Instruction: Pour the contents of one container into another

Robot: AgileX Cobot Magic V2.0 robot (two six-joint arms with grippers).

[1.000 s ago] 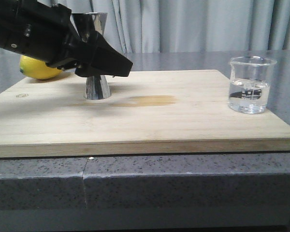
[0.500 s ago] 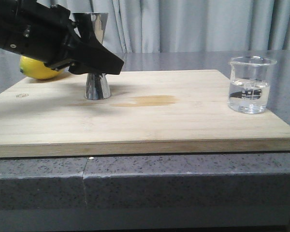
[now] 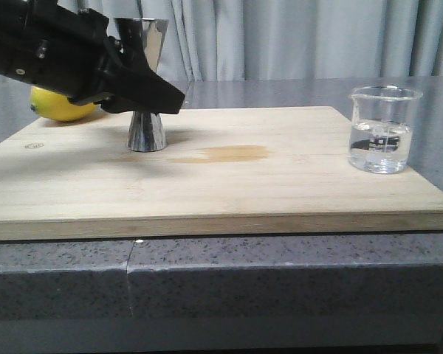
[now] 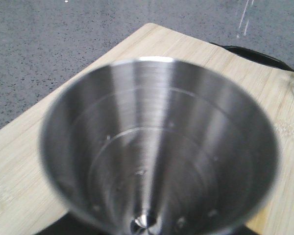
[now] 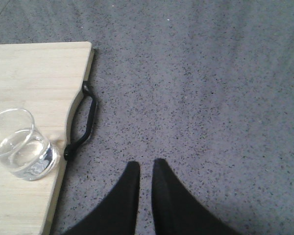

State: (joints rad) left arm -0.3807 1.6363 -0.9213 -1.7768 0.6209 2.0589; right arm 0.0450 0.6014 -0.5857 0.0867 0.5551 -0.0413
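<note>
The steel jigger (image 3: 148, 133) stands upright on the wooden board (image 3: 244, 192), at its back left. My left gripper (image 3: 173, 99) reaches in from the left and is shut around the jigger's narrow waist, the near finger crossing in front of it. In the left wrist view the jigger's open cup (image 4: 157, 147) fills the picture and hides the fingers. The clear glass beaker (image 3: 382, 133), part full of clear liquid, stands at the board's right end. My right gripper (image 5: 146, 169) hovers shut over the grey counter, to one side of the beaker (image 5: 22, 152), holding nothing.
A lemon (image 3: 55, 107) lies behind the left arm at the board's back left. A damp stain (image 3: 229, 153) marks the board's middle. A black handle (image 5: 83, 122) sits on the board's end (image 5: 29, 73) near the beaker. A curtain hangs behind.
The left gripper's near finger has drawn in leftward against the jigger's waist while the arm stayed in place. The beaker has not moved.
</note>
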